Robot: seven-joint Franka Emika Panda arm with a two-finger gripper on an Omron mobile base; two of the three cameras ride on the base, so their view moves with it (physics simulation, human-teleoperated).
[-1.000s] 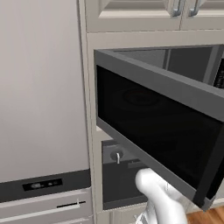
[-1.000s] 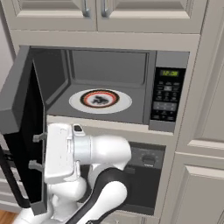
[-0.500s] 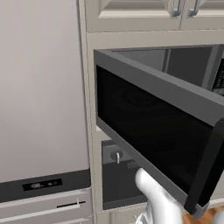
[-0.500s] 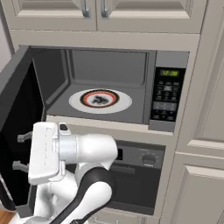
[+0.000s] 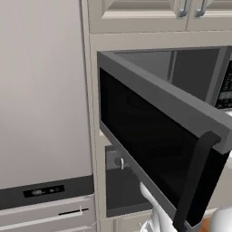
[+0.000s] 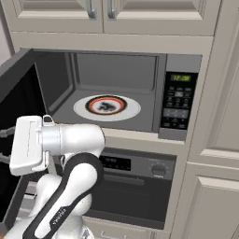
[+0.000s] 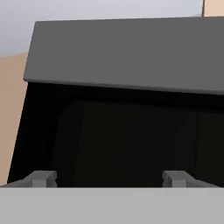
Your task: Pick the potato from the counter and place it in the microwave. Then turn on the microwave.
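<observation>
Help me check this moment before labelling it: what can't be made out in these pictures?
- Whether the potato is the dark lump on the plate: too small, right base view.
- Microwave interior, left base view: blocked by its open door.
- Gripper fingertips, hand view: bottom edge cuts them off.

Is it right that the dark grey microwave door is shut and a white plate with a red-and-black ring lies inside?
No. The dark grey microwave door is open, as the right base view shows. The white plate with a red-and-black ring does lie inside.

The microwave (image 6: 116, 88) floor carries a white plate (image 6: 107, 107) with something dark lying on it.
</observation>
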